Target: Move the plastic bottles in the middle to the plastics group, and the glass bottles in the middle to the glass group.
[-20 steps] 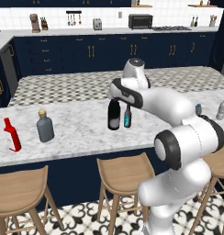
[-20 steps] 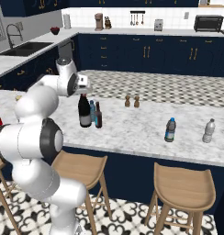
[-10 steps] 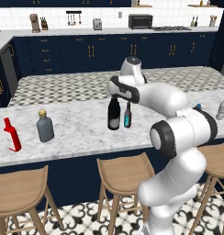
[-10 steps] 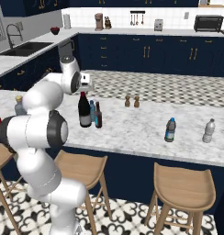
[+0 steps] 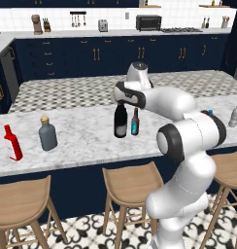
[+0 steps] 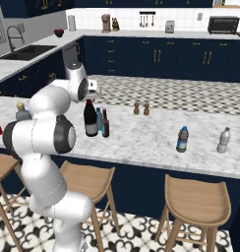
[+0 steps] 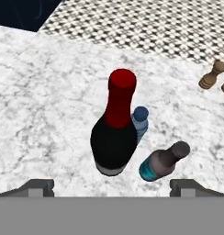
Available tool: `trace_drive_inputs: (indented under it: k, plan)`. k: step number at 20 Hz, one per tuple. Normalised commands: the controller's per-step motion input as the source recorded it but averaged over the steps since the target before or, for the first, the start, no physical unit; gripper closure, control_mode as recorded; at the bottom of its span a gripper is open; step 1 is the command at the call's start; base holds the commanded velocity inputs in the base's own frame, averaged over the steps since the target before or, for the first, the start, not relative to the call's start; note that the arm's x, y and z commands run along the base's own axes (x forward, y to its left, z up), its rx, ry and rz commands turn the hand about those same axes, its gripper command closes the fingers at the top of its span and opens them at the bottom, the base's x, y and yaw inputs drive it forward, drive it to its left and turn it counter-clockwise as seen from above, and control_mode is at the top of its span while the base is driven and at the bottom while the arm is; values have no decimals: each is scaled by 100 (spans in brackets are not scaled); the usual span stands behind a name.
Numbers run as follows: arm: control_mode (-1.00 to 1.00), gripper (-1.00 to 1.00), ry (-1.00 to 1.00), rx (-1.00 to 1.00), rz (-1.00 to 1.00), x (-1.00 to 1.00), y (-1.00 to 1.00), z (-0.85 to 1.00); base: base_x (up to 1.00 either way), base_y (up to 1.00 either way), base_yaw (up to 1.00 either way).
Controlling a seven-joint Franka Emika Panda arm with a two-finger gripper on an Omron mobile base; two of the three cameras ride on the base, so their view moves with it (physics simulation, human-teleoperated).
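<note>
Standing mid-tabletop (image 5: 86, 141): black wine bottle (image 7: 114, 137) with red neck, pale-blue plastic bottle (image 7: 140, 120) just behind it, teal-labelled brown-necked bottle (image 7: 162, 162) just beside. Claw (image 7: 112, 186) hangs above the wine bottle, fingers wide apart, holding nothing. Glass group at the tabletop's left end: red slim bottle (image 5: 13, 143), squat grey bottle (image 5: 47, 134). Plastics group, well apart to the right: blue-labelled water bottle (image 6: 182, 139), clear water bottle (image 6: 223, 140). Two wooden shakers (image 6: 141, 108) behind.
</note>
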Motion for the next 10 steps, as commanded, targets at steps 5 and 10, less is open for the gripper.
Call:
trace_drive_inputs:
  k: [5, 10]
  plan:
    - [-100, -100, 0, 0, 10, 24, 0, -13, 0, 0, 0]
    - [-100, -100, 0, 0, 4, 23, 1, -6, 0, 0, 0]
